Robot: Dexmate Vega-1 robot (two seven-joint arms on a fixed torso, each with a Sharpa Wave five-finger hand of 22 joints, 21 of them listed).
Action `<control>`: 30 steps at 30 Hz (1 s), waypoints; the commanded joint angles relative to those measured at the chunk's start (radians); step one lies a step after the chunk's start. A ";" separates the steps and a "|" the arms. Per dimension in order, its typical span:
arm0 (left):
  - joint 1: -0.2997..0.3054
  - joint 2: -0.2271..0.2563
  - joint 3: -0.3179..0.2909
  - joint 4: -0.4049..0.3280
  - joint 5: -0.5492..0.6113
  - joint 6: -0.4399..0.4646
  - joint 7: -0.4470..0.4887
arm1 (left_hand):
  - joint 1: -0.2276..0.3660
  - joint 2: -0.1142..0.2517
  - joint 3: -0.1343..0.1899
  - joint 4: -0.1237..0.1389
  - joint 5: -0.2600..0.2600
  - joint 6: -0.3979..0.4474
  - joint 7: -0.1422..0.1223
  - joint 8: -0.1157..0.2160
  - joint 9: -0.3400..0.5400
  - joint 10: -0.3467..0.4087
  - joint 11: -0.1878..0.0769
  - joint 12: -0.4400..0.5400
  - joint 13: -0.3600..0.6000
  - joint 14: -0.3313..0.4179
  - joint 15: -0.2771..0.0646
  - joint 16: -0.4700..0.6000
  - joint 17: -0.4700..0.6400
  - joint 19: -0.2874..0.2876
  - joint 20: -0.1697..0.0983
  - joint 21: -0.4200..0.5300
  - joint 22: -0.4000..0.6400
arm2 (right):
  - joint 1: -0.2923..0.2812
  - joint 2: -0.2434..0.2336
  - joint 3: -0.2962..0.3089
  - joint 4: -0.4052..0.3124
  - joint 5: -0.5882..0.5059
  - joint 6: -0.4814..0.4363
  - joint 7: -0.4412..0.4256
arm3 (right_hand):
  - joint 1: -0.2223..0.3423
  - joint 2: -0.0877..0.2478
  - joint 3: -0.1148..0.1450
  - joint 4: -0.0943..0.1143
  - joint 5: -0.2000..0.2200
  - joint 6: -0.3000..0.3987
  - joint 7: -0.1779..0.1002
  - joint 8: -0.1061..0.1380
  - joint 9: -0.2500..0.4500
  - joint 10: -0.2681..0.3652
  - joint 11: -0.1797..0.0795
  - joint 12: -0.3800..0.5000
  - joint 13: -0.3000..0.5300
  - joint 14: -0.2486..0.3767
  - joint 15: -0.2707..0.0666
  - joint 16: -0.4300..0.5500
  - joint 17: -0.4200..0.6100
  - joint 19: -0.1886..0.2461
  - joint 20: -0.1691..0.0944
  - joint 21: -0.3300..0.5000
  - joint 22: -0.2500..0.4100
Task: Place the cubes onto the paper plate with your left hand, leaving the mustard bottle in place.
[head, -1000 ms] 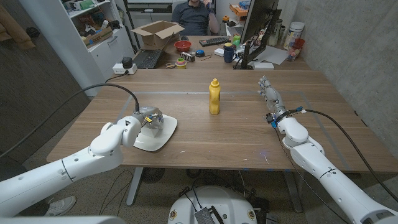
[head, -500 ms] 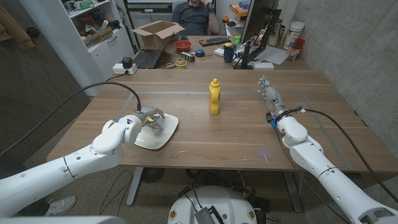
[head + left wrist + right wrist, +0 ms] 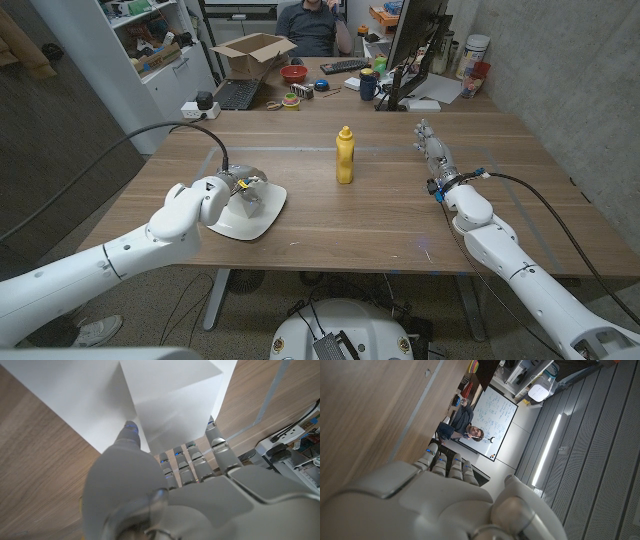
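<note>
**Left hand shifts over the plate, letting go of the cube**

Since a second ago the left hand (image 3: 240,187) has edged a little toward the table's far side above the paper plate (image 3: 262,217), and the plate's visible rim sits slightly differently under it; the mustard bottle (image 3: 344,155) and the right hand (image 3: 430,145) have not moved.

The cube (image 3: 170,400) is plain white, with sharp edges and flat faces that shade from bright to pale grey. In the left wrist view the thumb and the fingers (image 3: 217,442) are opening off it, so the hand is letting go of the cube, over the white plate. The plate lies near the table's left edge, toward the near side. Whether the cube touches the plate I cannot tell.

The yellow mustard bottle stands upright near the middle of the table (image 3: 380,220), well apart from the plate. The right hand stands on its edge near the right edge, fingers straight and close together, holding nothing. Beyond the far edge a person (image 3: 312,25) sits at a cluttered desk with a cardboard box (image 3: 253,50).

From the head view the left hand hides most of the cube; the left wrist view shows its faces and the opening hand plainly. The right wrist view shows the back of the right hand against the table's wood.
</note>
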 commanded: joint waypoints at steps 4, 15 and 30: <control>-0.020 -0.018 -0.028 -0.025 0.054 -0.007 -0.021 | -0.016 -0.002 -0.011 0.007 0.011 -0.015 0.003 -0.008 0.000 -0.007 0.003 -0.010 -0.004 -0.015 0.007 0.009 -0.002 -0.006 0.011 -0.011 0.004 | 0.028 0.014 -0.001 0.040 -0.003 0.014 0.013 | 0.000 0.012 -0.003 -0.002 0.007 0.003 0.005 0.005 0.004 0.007 0.003 0.005 0.001 0.008 0.001 0.004 0.002 0.003 0.000 -0.005 0.002; 0.006 -0.032 -0.059 -0.048 0.053 -0.007 0.003 | -0.037 -0.023 -0.033 0.013 0.013 -0.028 0.011 -0.016 -0.001 -0.015 0.017 -0.017 -0.010 -0.028 0.013 0.011 -0.011 0.000 0.015 -0.021 0.004 | 0.036 0.013 0.004 0.054 -0.001 0.016 0.027 | 0.000 0.011 -0.004 -0.002 0.007 0.002 0.003 0.004 0.004 0.007 0.003 0.005 0.001 0.008 0.001 0.004 0.002 0.004 0.000 -0.007 0.002; 0.057 -0.041 -0.099 -0.097 0.083 0.016 0.065 | -0.087 -0.047 -0.071 0.034 0.020 -0.011 0.008 -0.014 -0.002 -0.023 0.016 -0.030 -0.021 -0.070 0.024 0.008 -0.029 0.007 0.025 -0.042 0.003 | 0.046 0.020 0.011 0.078 0.008 0.037 0.048 | 0.000 0.011 -0.006 -0.002 0.007 0.002 0.004 0.004 0.004 0.008 0.004 0.005 0.001 0.009 0.001 0.004 0.002 0.005 0.000 -0.011 0.002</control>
